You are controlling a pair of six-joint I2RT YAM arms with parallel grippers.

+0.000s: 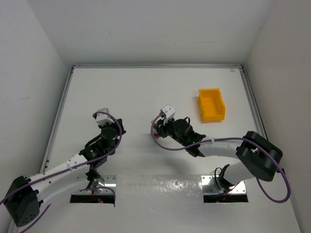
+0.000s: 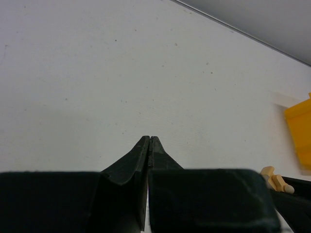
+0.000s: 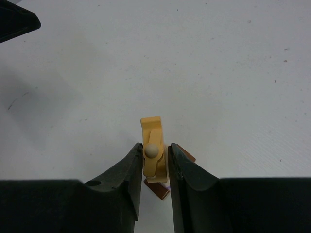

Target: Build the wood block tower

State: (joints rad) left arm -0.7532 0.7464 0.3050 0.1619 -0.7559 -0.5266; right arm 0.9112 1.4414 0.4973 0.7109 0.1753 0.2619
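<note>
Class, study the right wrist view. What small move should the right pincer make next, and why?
Probably open a little wider before backing off. The right pincer closely flanks the tan piece, which already stands on the brown block. Whether it grips the piece cannot be told, so pulling away now might topple it.

Robotics lab cell: white walls (image 1: 146, 29) enclosing white table (image 1: 136, 92).

light: bright, even — overhead | glare: table (image 1: 160, 187) near edge; shadows: soft | wrist foregrounds — blurred
</note>
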